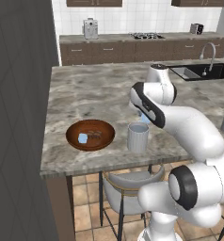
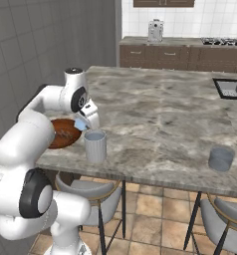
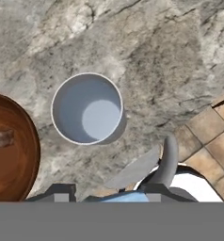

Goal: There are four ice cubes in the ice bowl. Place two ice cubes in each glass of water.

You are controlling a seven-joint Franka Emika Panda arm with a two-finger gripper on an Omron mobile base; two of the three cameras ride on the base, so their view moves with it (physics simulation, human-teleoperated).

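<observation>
Hand view pictures are looked at first, because they are closest. At the bottom edge, a pale-blue ice cube [image 3: 121,197] is seen squeezed between the two dark tips of the gripper [image 3: 107,194]. The jaws are held partly open, just as wide as the cube. Below and a little ahead, the near glass [image 3: 87,108] is seen from above. No ice can be made out inside it. The brown ice bowl [image 3: 12,148] is seen just beside that glass.

From the right base view, the held cube is seen as a small blue bit just above and beside the rim of the near glass [image 2: 95,145]. So the step in hand is judged to be the carrying of a cube to this glass. The cube is not yet quite over the middle of the opening. For the next move, a small shift over the glass is called for, and then the jaws should be opened so the cube can drop in.

From the left base view, one more cube [image 1: 83,138] is seen lying in the ice bowl [image 1: 90,134]. Whether more are there cannot be told.

Farther off, the second glass [image 2: 221,158] is seen standing well apart on the stone counter [image 2: 160,114].

No brand, label or writing can be read anywhere.
</observation>
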